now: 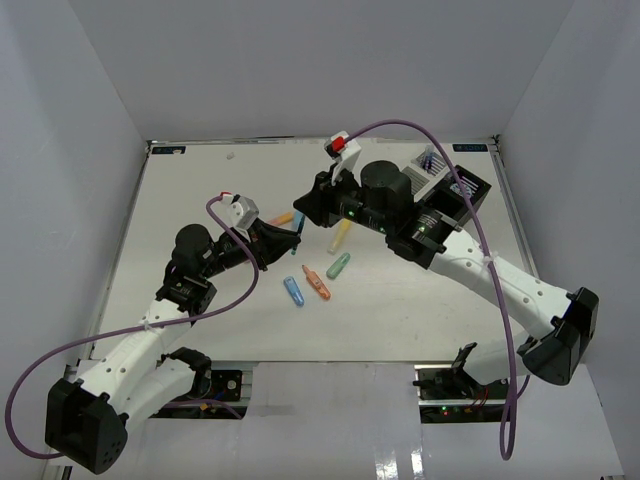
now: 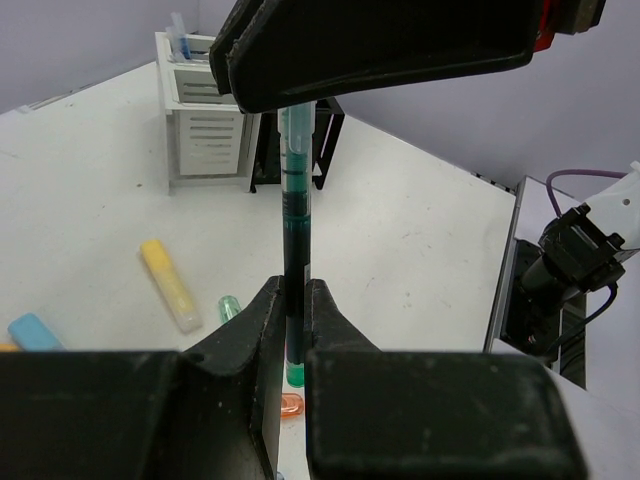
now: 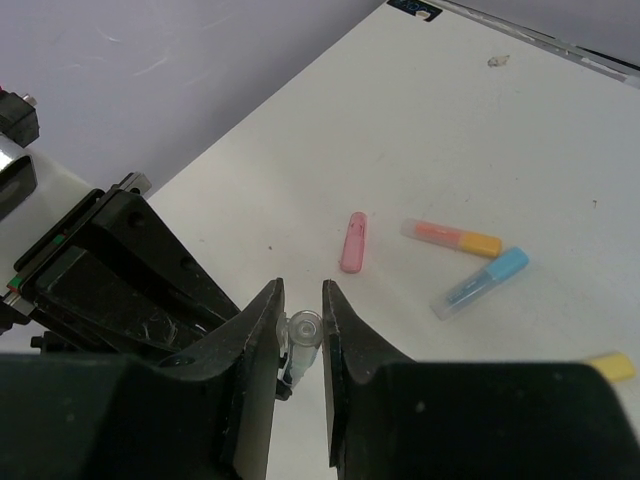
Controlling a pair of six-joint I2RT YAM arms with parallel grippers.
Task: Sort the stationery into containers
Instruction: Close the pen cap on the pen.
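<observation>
Thin dark pen (image 2: 296, 250), green inside, held off the table (image 2: 420, 250), spanning between both grippers. One end clamped tight in left gripper (image 2: 296, 335); clear-capped end sits between the fingers of right gripper (image 3: 302, 315), bracketed closely, cannot tell if actually pinched. Yellow marker (image 2: 170, 285) lies loose below, white box (image 2: 205, 120) and black box (image 2: 258, 165) side by side beyond

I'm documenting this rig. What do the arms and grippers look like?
Both arms have white links and black joint housings. The left arm and right arm each trail a purple cable. The left gripper and right gripper are matte black with wedge-shaped tips. The right wrist carries a white block with a red patch.
</observation>
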